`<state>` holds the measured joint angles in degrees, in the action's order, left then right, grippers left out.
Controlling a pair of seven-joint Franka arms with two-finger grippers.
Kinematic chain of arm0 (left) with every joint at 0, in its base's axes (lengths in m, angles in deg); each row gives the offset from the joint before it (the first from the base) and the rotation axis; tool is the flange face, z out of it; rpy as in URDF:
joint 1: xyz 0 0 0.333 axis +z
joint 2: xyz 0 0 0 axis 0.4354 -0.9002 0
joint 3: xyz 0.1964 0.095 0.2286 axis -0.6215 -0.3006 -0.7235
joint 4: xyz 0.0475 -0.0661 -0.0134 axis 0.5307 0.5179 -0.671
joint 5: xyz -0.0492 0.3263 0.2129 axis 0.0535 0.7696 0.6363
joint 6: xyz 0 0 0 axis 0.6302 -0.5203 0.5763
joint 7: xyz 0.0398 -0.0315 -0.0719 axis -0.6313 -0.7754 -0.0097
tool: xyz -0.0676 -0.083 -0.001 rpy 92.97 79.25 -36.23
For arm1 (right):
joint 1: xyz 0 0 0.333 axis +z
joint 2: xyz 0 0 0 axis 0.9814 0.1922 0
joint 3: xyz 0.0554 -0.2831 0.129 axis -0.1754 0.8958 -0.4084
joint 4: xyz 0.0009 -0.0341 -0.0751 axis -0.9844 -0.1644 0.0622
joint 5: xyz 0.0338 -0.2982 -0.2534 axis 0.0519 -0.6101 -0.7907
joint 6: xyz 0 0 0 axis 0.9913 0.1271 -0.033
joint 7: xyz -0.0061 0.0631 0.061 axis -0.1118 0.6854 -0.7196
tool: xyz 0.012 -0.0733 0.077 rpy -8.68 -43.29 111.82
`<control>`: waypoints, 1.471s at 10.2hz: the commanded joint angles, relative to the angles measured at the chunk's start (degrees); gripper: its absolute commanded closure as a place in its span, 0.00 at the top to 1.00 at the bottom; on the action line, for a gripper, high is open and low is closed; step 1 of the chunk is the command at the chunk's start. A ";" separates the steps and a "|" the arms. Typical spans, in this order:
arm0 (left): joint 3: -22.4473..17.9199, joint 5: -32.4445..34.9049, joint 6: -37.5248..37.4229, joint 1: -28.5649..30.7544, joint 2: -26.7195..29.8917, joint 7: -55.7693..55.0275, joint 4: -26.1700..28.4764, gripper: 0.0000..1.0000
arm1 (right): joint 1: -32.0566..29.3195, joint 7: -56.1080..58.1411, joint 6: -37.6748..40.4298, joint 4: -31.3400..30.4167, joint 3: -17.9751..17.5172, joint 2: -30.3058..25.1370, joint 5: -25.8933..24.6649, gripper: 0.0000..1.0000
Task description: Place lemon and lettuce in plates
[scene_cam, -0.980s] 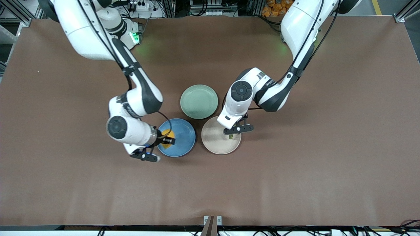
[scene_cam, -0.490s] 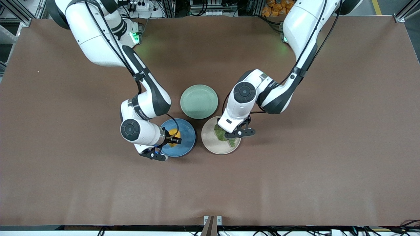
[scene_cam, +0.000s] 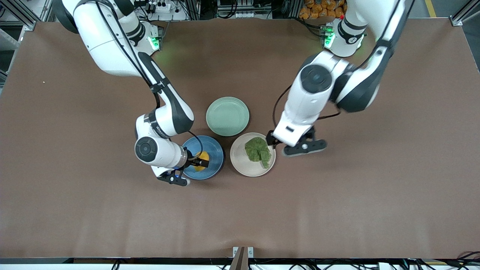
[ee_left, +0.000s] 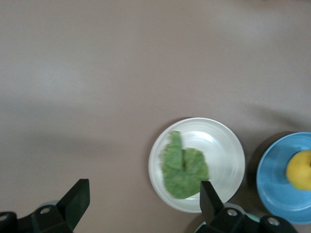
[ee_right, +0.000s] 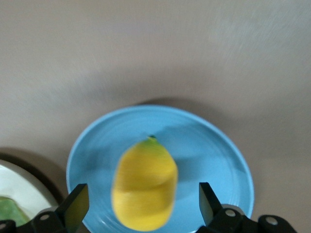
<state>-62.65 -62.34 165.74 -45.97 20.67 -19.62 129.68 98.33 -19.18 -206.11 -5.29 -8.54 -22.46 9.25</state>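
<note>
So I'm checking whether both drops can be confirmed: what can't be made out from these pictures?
- Front view: the right gripper covers part of the lemon on the blue plate.
- Right wrist view: the lemon is blurred, so whether it rests on the plate or hangs above it is unclear.
- Left wrist view: the blue plate and lemon are cut by the edge.
- Front view: the left gripper's fingers are hidden under its wrist beside the beige plate holding the lettuce.

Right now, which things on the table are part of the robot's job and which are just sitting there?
Part of the job:
- lemon on the blue plate
- lettuce on the beige plate
- right gripper, open over the blue plate
- left gripper, open, above the beige plate's edge

Just sitting there:
- pale green plate, nothing on it
</note>
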 commanded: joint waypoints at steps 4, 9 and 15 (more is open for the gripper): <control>0.40 0.16 -11.55 11.62 11.80 23.59 1.84 1.00 | -13.15 19.17 17.10 -0.17 1.29 -15.99 -0.39 1.00; -0.91 -2.12 -18.86 14.27 18.14 25.36 1.58 1.00 | -13.52 29.78 28.00 0.09 8.94 -29.88 -7.60 1.00; -3.20 -3.97 -22.03 16.02 20.26 24.92 1.67 1.00 | -13.43 27.75 39.54 1.50 8.15 -38.78 -14.37 1.00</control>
<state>-65.76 -64.76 144.45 -31.21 39.25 4.39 130.18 85.38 9.48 -166.87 -3.21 -0.16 -60.41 -4.04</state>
